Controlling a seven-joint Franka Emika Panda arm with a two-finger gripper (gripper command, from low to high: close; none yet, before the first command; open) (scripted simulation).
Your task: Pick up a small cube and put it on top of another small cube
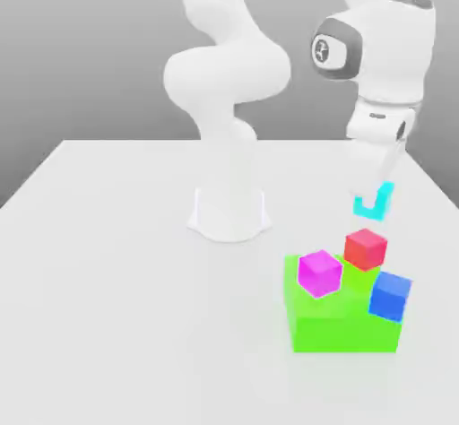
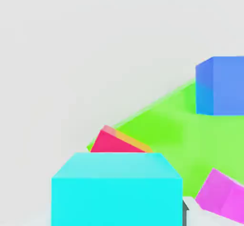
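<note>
The cyan cube is pinched by the gripper and held in the air above the red cube, well apart from the table. The red cube is supported by the big green block, on which the magenta cube and the blue cube are also seen, the latter toward the exterior view's right.

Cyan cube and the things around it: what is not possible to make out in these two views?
- Cyan cube: partly covered by the gripper's finger, exterior view.
- Red cube: mostly hidden behind the cyan cube, hand view.
- Blue cube: cut off by the edge, hand view.
</note>
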